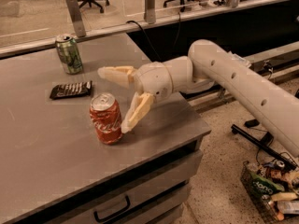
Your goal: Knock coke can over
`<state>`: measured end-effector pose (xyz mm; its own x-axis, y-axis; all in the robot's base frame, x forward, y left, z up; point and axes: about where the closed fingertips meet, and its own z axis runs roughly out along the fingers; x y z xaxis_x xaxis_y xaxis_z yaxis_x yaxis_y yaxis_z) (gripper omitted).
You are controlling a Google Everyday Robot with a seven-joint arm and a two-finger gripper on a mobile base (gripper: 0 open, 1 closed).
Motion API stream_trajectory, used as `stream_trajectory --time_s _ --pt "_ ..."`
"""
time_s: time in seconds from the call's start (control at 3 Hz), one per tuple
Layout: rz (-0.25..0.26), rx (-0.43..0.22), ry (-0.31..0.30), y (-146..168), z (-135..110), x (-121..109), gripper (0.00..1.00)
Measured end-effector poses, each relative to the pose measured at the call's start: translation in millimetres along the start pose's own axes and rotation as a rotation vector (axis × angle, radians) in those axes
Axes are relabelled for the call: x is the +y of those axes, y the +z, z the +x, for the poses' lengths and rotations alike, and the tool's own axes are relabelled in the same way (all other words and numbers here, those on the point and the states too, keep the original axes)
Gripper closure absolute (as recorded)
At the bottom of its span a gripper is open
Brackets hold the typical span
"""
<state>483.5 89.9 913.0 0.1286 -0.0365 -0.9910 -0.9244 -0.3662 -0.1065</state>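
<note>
Near the front right corner of the table point(42, 167), the coke can point(106, 121) stands upright, not yet toppled. The gripper point(112, 101) reaches in from the can's 3 o'clock side with its jaws spread wide and nothing held. Its upper finger point(117, 73) lies level above and behind the can top, pointing toward 9 o'clock. Its lower finger point(138, 111) slants down so that the tip sits against or just beside the can's right wall, at about its upper half; whether it actually touches cannot be told. The arm point(243, 87) trails off toward 4 o'clock. A green can point(69, 54) stands well apart at 11 o'clock, and a dark wrapper point(71, 90) lies flat near the coke can at 10 o'clock. Judgement on the step in hand: contact this high is likely to tip the can rather than slide it. The push would do best kept high on the wall, above mid-height. It should sweep steadily from 3 toward 9 o'clock, where the bare table leaves room for the fall. Aiming toward 6 o'clock risks sending the can over the front edge. Aiming toward 10 o'clock would drop it on the wrapper. A brisk stroke, carried past the tipping point, should suffice, the can probably being light.
</note>
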Motion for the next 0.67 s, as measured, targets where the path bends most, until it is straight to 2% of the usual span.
stream_trajectory --time_s 0.33,0.67 --pt "-0.019 -0.021 0.036 11.0 13.2 7.3 0.00" --pt "-0.032 0.030 0.065 17.7 22.0 11.0 0.18"
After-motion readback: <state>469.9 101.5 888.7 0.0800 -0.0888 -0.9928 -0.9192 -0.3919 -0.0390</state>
